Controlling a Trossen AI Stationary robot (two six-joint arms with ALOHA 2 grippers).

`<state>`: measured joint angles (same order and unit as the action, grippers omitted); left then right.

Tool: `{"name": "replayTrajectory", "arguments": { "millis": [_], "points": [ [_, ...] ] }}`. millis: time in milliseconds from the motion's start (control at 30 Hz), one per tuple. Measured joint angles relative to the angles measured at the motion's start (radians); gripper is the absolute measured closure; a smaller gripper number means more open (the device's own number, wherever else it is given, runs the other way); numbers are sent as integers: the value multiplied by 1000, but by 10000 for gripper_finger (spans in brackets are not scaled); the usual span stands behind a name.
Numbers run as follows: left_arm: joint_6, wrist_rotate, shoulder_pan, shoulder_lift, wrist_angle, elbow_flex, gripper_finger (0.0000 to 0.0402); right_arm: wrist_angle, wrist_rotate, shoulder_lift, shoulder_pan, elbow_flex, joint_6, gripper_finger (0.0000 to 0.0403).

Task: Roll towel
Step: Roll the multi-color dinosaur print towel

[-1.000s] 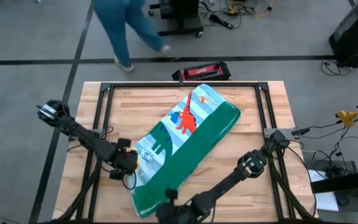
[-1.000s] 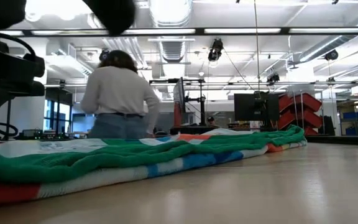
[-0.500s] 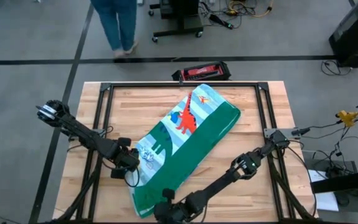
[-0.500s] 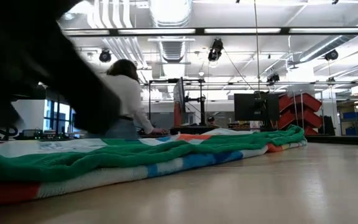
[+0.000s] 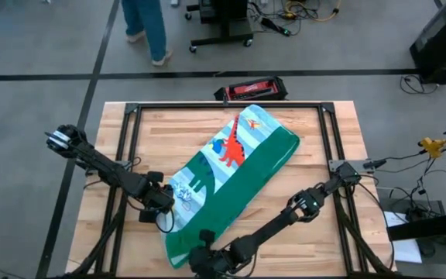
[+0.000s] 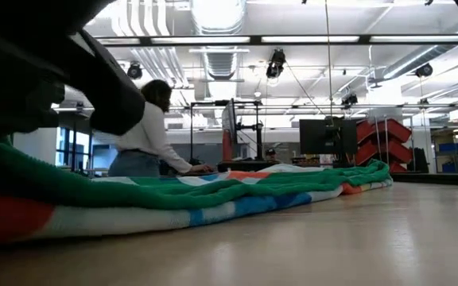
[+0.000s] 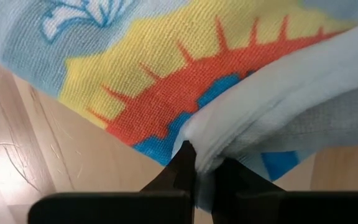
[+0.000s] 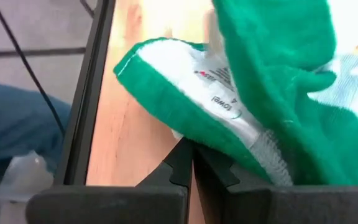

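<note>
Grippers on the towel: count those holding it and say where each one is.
2. The left gripper pinches the towel at its left edge near the front end; the right gripper pinches its green front corner.

The towel point(image 5: 235, 174) has a green border and pale blue striped centre printed with a red dinosaur; the desk point(image 5: 316, 139) is pale wood.

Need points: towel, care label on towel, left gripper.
towel point(image 5: 255, 165), high view, on the green border.
care label point(image 8: 224, 87), right wrist view, on the white tag by the green hem.
left gripper point(image 7: 194, 163), left wrist view, at the fingertips, shut on a towel fold.
</note>
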<state>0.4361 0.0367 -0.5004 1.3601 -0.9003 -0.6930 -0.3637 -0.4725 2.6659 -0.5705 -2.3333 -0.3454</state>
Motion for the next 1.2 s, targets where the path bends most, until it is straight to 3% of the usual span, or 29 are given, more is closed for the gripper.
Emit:
{"name": "replayTrajectory", "arguments": {
  "millis": [167, 400, 833, 967, 1100, 1200],
  "points": [
    [3, 2, 0, 8, 14, 0, 398, 12, -134, -52, -22, -2, 116, 403],
    [15, 3, 0, 8, 22, 0, 398, 19, -112, -57, -36, -1, 248, 389],
    [19, 4, 0, 8, 22, 0, 397, 75, -96, -52, -51, 0, 316, 196],
    [12, 4, 0, 8, 22, 0, 397, 144, -93, -47, -55, -2, 378, 161],
    [9, 4, 1, 8, 22, 0, 397, 165, 71, -2, -25, 0, 360, 145],
    [10, 4, 1, 8, 24, 0, 397, 221, 107, 26, 6, 3, 402, 141]
  ]
}}
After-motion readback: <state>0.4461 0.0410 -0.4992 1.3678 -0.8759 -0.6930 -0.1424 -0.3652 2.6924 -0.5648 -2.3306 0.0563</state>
